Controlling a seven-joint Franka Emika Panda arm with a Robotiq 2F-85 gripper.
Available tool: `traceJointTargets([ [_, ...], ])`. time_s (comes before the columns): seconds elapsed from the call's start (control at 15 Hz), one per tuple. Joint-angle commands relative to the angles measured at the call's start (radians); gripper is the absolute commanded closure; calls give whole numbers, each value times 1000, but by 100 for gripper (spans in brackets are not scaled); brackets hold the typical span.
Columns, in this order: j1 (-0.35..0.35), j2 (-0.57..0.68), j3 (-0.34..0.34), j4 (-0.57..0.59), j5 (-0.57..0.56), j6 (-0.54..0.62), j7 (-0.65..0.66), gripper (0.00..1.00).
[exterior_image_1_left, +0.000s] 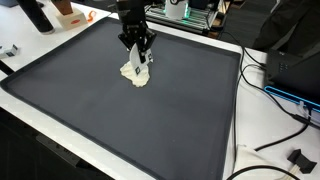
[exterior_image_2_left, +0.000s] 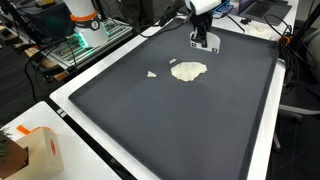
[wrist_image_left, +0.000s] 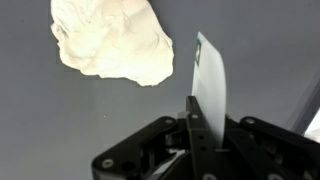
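A cream, dough-like lump (wrist_image_left: 110, 40) lies on the dark mat (wrist_image_left: 60, 120); both exterior views show it too (exterior_image_1_left: 135, 76) (exterior_image_2_left: 188, 71). My gripper (wrist_image_left: 203, 118) is shut on a thin white flat piece (wrist_image_left: 210, 75), held edge-on and pointing out from the jaws. In the wrist view the piece's tip stands just right of the lump, and I cannot tell whether they touch. In an exterior view the gripper (exterior_image_1_left: 137, 52) hangs just above the lump. In an exterior view the gripper (exterior_image_2_left: 204, 41) is low over the mat, beyond the lump.
A small cream scrap (exterior_image_2_left: 152, 74) lies on the mat beside the lump. The mat (exterior_image_1_left: 120, 120) sits on a white table (exterior_image_1_left: 262, 125). An orange-and-white box (exterior_image_2_left: 35, 150) stands at a table corner. Cables (exterior_image_1_left: 285, 135) run along one side, equipment (exterior_image_2_left: 85, 30) stands behind.
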Motion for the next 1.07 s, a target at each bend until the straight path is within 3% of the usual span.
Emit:
traceJointTargets([
  [0.0, -2, -7, -26, 3, 44, -76, -16, 99],
  [1.0, -46, 7, -87, -18, 210, -185, -76, 99],
])
